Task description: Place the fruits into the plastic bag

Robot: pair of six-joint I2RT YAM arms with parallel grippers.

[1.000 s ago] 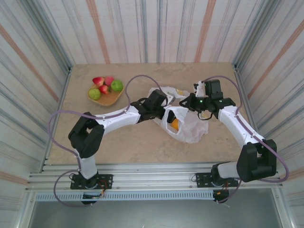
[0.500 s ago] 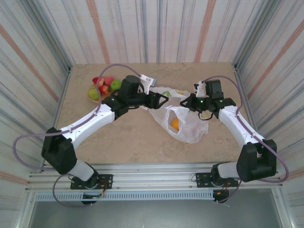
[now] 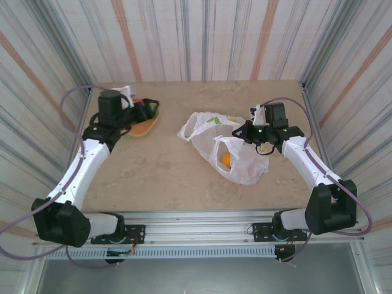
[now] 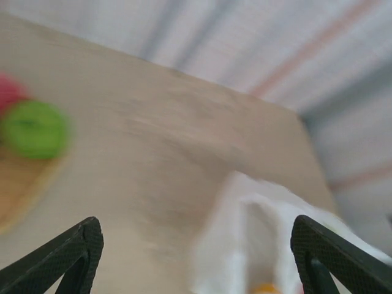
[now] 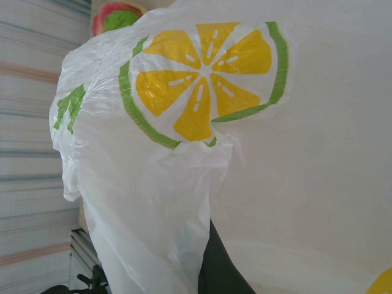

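The white plastic bag (image 3: 236, 156) printed with lemon slices lies mid-table, mouth facing left. An orange-yellow fruit (image 3: 226, 159) sits inside it. My right gripper (image 3: 241, 131) is shut on the bag's upper edge; in the right wrist view the bag (image 5: 147, 184) drapes over one dark finger (image 5: 217, 269). My left gripper (image 3: 147, 109) hovers open over the tan tray (image 3: 142, 127), hiding most of the fruits. A green apple (image 4: 33, 130) and a red fruit (image 4: 8, 93) show blurred in the left wrist view, left of the empty open jaws (image 4: 196, 223).
Striped walls close in the table on three sides. Bare tabletop (image 3: 165, 171) lies between the tray and the bag and along the front. The right arm's cable (image 3: 294, 107) loops over its gripper and forearm.
My left arm has swung from the bag's mouth back to the far left, over the tray. The orange fruit stays in the bag. The right gripper has not moved.
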